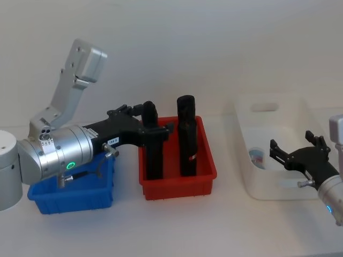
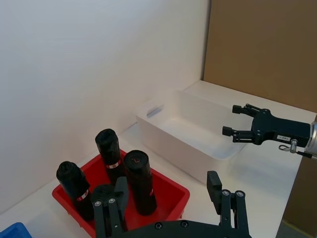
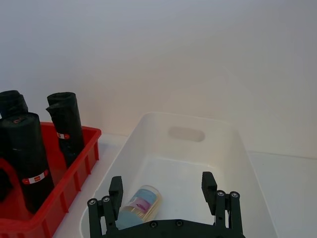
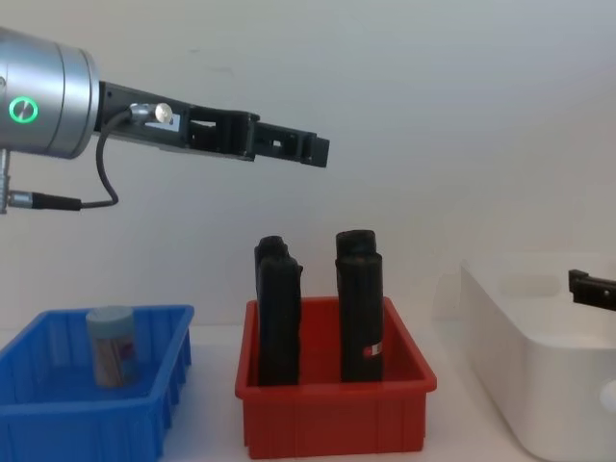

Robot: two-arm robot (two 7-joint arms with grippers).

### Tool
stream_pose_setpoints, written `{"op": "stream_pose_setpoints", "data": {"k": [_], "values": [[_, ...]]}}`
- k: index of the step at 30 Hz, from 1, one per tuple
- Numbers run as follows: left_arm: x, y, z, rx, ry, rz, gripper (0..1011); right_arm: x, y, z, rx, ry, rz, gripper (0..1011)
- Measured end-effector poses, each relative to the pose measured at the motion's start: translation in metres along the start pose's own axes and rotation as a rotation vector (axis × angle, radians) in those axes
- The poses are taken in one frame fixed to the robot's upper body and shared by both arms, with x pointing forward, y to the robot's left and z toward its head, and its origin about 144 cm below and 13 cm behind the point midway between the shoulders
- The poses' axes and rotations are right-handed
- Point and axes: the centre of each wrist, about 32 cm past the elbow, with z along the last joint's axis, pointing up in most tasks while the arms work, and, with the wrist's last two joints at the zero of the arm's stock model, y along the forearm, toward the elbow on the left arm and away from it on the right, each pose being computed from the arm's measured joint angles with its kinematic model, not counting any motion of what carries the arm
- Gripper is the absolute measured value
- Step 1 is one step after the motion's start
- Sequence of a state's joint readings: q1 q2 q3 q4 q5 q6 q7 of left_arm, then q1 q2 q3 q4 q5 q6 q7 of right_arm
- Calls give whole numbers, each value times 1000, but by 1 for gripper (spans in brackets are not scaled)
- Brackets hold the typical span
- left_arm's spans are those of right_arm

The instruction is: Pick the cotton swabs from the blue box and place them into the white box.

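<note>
Blue box (image 4: 87,423) at the chest view's lower left holds one cotton swab tub (image 4: 111,345) upright; a second tub (image 3: 141,206) lies on its side in the white box (image 3: 247,168). I see my left gripper (image 4: 313,149) released and empty high above the red bin (image 4: 332,423), and my right gripper (image 3: 161,186) released and empty over the white box.

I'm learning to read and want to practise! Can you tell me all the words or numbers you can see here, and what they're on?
Nothing here can be read.
Small white sticker on the left gripper: too small to read.
Pale tag on the right gripper: too small to read.
Red bands on the black tubes: tiny white marks, unreadable.
Coloured label on the cotton swabs tub in the white box: blurred.
</note>
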State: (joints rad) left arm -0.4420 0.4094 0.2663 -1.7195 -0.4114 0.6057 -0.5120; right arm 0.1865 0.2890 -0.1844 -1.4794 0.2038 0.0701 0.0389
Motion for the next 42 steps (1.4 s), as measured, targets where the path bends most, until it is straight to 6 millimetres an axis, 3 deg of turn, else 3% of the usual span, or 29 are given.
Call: {"op": "stream_pose_setpoints", "data": {"k": [25,42], "values": [[-28,-21,-61,-88,-117,206,1004,-34,-55,16,97,63,145,1001],[-57,-30,-107,-186,-184,332,1004,-36,-59,17,102,69,154,1001]]}}
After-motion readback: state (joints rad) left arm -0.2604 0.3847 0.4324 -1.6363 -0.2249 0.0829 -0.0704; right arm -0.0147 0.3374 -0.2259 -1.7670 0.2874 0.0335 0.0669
